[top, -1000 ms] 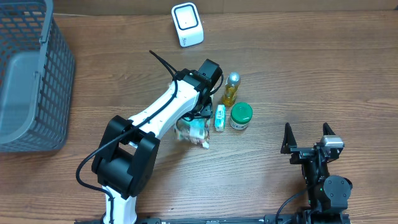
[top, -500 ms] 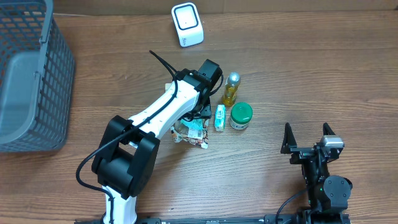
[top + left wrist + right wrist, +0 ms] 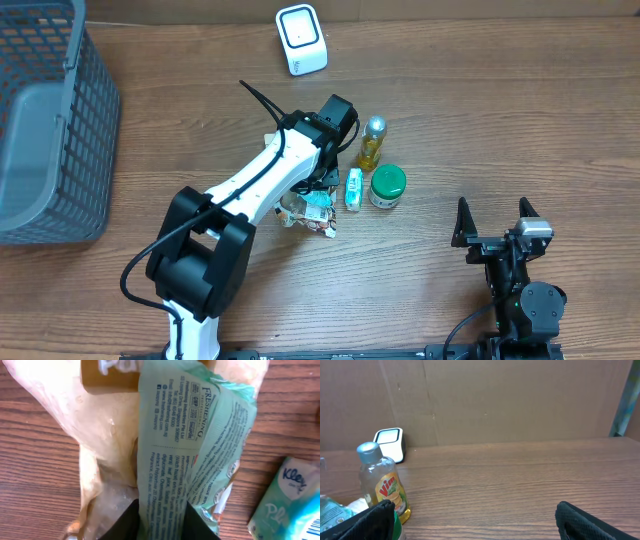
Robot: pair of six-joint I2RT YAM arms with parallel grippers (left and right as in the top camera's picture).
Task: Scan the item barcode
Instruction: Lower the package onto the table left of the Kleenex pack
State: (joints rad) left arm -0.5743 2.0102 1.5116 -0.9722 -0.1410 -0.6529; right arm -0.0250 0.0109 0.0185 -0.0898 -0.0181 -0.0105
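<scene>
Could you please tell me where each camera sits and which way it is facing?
Overhead: fixed above the table, looking straight down; both arms show, the left arm stretched over the items.
Left wrist: on the left arm, looking down closely at the green packet; its jaws pinch it at the bottom.
Right wrist: low over the table, facing level across it, scanner and bottle at left; its open jaws at the bottom corners.
Shared: overhead and right wrist both show scanner and bottle.
</scene>
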